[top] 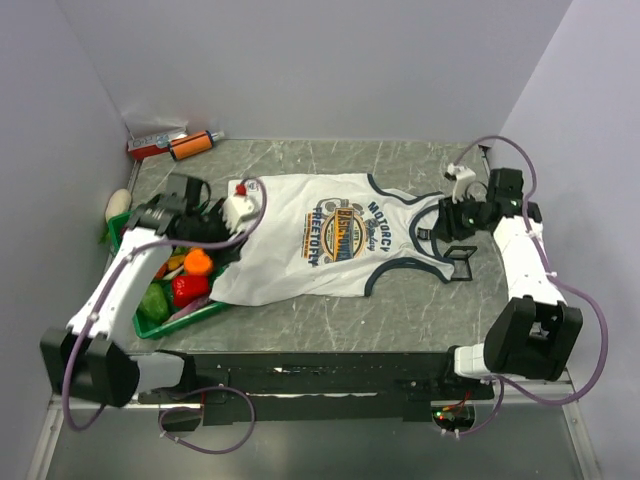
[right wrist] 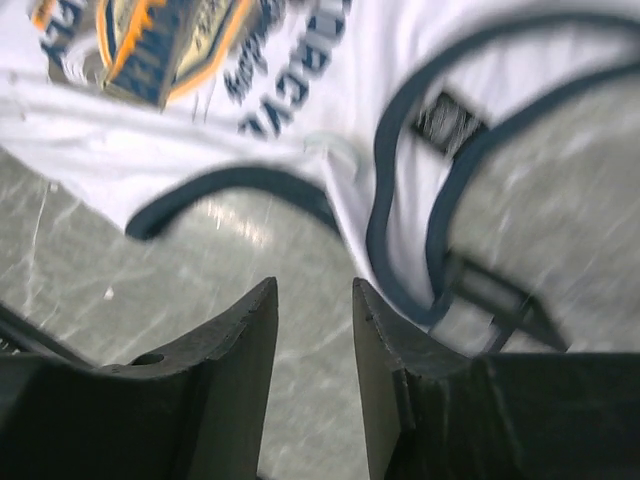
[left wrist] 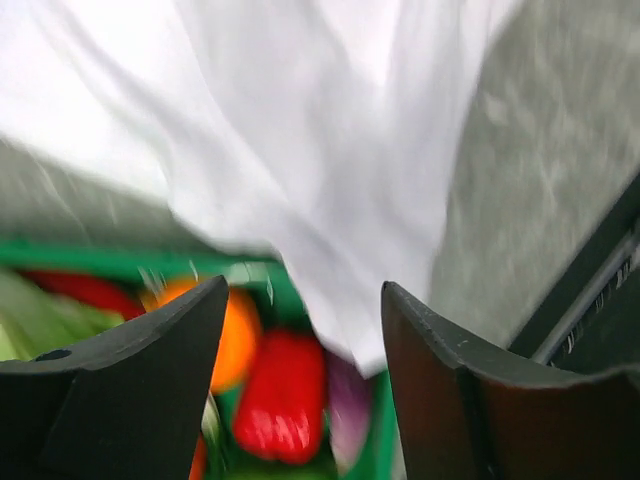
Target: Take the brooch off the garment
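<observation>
While the top view shows you the garment [top: 290, 270] spread flat on the table [top: 420, 300], the wrist views show both grippers released and empty: left gripper [left wrist: 300, 340] at its hem, right gripper [right wrist: 315, 340] beside its armhole.

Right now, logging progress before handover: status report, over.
Left claw open, empty, above jersey hem. Right claw open, empty, above shoulder straps. Brooch not made out. Green tray crowds the hem.
</observation>
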### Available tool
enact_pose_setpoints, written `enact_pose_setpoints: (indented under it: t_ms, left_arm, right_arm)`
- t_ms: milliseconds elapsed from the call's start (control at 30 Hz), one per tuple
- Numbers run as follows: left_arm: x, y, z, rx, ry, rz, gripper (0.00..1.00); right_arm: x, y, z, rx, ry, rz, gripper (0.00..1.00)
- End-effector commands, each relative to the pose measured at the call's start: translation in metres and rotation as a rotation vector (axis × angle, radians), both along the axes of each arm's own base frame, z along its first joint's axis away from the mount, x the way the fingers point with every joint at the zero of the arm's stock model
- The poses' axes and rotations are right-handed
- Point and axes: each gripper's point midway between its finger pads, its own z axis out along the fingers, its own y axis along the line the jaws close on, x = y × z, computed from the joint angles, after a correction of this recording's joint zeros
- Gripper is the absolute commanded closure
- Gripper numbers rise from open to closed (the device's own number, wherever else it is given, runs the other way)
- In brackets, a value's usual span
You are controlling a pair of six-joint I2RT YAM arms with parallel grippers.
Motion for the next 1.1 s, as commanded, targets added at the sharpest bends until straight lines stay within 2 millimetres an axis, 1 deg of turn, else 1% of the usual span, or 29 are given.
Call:
enact_pose_setpoints:
  t_ms: [0,33,67,100,133,167,200,233,267,300,333,400,467,567,600,667,700,733,767,800,833,867,900,933,967,1000,1033,1067]
  left_arm:
    - [0.061,-0.067,0.02,-0.226,-0.011,0.007,0.34]
    - [0.073,-0.081,0.024,-0.286,0.011,0.053,0.34]
    - [0.085,-0.092,0.015,-0.317,0.065,0.068,0.34]
    - [0.091,-0.098,0.012,-0.346,0.101,0.088,0.35]
    - [0.1,-0.105,0.011,-0.391,0.129,0.129,0.36]
    - [0.104,-0.11,-0.002,-0.404,0.174,0.135,0.36]
    - [0.106,-0.114,-0.006,-0.415,0.193,0.142,0.36]
    - [0.11,-0.117,-0.021,-0.406,0.223,0.137,0.36]
    - [0.112,-0.118,-0.025,-0.397,0.237,0.124,0.36]
    - [0.113,-0.12,-0.033,-0.387,0.25,0.108,0.38]
    - [0.116,-0.121,-0.051,-0.372,0.296,0.115,0.39]
    - [0.12,-0.122,-0.062,-0.363,0.326,0.125,0.42]
    - [0.125,-0.124,-0.078,-0.374,0.33,0.15,0.42]
    - [0.124,-0.122,-0.099,-0.366,0.357,0.2,0.42]
    - [0.127,-0.116,-0.107,-0.334,0.36,0.237,0.42]
    - [0.128,-0.107,-0.115,-0.283,0.356,0.282,0.43]
    - [0.126,-0.1,-0.116,-0.253,0.34,0.273,0.42]
    - [0.125,-0.092,-0.107,-0.23,0.297,0.269,0.41]
    - [0.113,-0.084,-0.11,-0.203,0.302,0.258,0.4]
    - [0.11,-0.072,-0.11,-0.171,0.272,0.229,0.38]
    - [0.098,-0.061,-0.105,-0.137,0.271,0.227,0.37]
    - [0.082,-0.048,-0.115,-0.098,0.3,0.227,0.37]
    - [0.076,-0.031,-0.118,-0.067,0.302,0.23,0.36]
    - [0.065,-0.018,-0.117,-0.048,0.321,0.246,0.36]
    - [0.051,-0.003,-0.126,-0.02,0.352,0.271,0.36]
    - [0.048,0.017,-0.128,-0.016,0.359,0.327,0.36]
    - [0.035,0.029,-0.128,-0.008,0.379,0.358,0.37]
    - [0.029,0.039,-0.127,-0.001,0.388,0.384,0.37]
  right_arm:
    - [0.053,0.019,0.001,-0.02,-0.1,0.094,0.59]
    - [0.063,0.022,0.002,-0.024,-0.109,0.103,0.62]
    - [0.072,0.023,0.0,-0.026,-0.117,0.11,0.63]
    - [0.079,0.027,-0.013,-0.017,-0.083,0.116,0.64]
    - [0.088,0.026,-0.011,-0.026,-0.092,0.114,0.64]
    - [0.089,0.025,-0.016,-0.029,-0.067,0.113,0.66]
    - [0.093,0.023,-0.027,-0.033,-0.035,0.119,0.67]
    - [0.097,0.021,-0.025,-0.043,-0.034,0.121,0.69]
    - [0.097,0.019,-0.029,-0.062,-0.018,0.123,0.7]
    - [0.092,0.017,-0.039,-0.077,0.023,0.145,0.71]
    - [0.091,0.017,-0.04,-0.088,0.029,0.157,0.71]
    - [0.087,0.015,-0.046,-0.102,0.065,0.152,0.71]
    - [0.086,0.021,-0.045,-0.083,0.065,0.162,0.71]
    - [0.08,0.034,-0.057,-0.088,0.077,0.202,0.71]
    - [0.076,0.035,-0.066,-0.097,0.095,0.203,0.71]
    - [0.073,0.035,-0.074,-0.09,0.124,0.178,0.71]
    - [0.073,0.038,-0.073,-0.072,0.125,0.176,0.71]
    - [0.072,0.04,-0.073,-0.062,0.132,0.18,0.7]
    - [0.073,0.044,-0.076,-0.057,0.14,0.183,0.7]
    - [0.075,0.044,-0.076,-0.057,0.139,0.177,0.7]
    - [0.076,0.045,-0.077,-0.052,0.142,0.172,0.7]
    - [0.077,0.046,-0.077,-0.045,0.153,0.159,0.69]
    - [0.077,0.048,-0.075,-0.044,0.151,0.16,0.69]
    - [0.076,0.05,-0.074,-0.042,0.152,0.164,0.69]
    - [0.076,0.052,-0.069,-0.046,0.138,0.171,0.69]
    - [0.073,0.055,-0.069,-0.053,0.138,0.181,0.69]
    - [0.072,0.053,-0.068,-0.059,0.139,0.18,0.68]
    - [0.069,0.053,-0.065,-0.061,0.138,0.184,0.68]
